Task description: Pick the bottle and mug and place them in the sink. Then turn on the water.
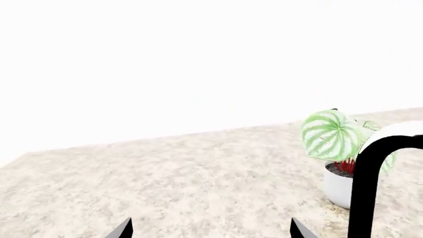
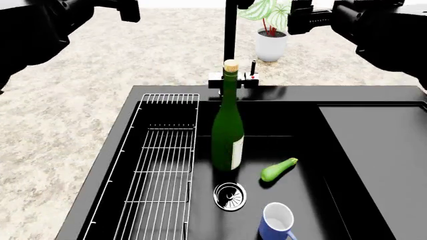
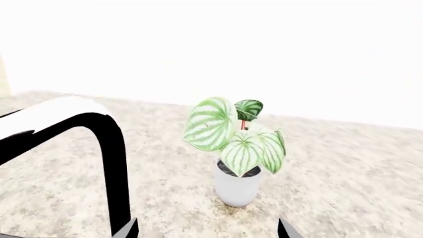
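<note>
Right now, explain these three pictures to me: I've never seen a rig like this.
This is a simulated two-armed robot. The head view looks down on a black sink. In the basin stand a bottle and a mug, with a zucchini lying near the drain and a wire rack at one side. No water shows from the faucet. The other two pictures come from cameras on each wrist: both show the counter, the plant and the faucet's arch. The left gripper and right gripper are open, holding nothing.

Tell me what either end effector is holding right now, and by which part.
Nothing. Both are open and empty above the counter; the bottle and mug sit free in the sink.
</note>
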Available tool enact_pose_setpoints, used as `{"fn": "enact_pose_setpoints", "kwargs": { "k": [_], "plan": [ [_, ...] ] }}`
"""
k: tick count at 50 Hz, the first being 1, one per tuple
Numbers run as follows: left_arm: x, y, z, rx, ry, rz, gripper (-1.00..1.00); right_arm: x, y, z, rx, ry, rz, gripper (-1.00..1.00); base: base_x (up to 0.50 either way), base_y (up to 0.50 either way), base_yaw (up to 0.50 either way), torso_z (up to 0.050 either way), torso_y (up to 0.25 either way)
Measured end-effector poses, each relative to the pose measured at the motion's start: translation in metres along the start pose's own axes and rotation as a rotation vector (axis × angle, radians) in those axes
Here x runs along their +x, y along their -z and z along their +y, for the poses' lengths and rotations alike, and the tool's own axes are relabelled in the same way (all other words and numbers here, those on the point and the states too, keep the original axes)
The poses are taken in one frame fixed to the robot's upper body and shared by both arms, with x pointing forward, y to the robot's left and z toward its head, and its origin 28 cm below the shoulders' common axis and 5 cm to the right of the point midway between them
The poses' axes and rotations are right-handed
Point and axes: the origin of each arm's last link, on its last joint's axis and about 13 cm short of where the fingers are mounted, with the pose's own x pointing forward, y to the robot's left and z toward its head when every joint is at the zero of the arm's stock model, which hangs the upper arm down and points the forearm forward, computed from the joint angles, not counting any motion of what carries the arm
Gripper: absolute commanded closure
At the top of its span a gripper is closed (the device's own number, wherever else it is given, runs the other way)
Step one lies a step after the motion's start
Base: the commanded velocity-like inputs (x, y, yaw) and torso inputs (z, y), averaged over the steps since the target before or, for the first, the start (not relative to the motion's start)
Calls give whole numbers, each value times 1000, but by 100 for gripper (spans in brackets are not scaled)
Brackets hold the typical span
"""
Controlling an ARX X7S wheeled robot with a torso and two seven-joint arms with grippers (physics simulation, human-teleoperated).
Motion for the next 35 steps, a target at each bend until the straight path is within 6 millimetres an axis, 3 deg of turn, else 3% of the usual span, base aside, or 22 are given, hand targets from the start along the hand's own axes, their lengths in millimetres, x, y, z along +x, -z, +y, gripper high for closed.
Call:
{"fn": "enact_pose_setpoints", "kwargs": {
  "k": [14,35],
  "plan": [
    [39,0,-5,-47,-55,8,-100,59,-9,15,11,-14,-6,-100,0,0,0,0,0],
    [67,-3,-13,-58,-103,53,-100,75,-5,28,-16,-15,4,-100,0,0,0,0,0]
  ]
}}
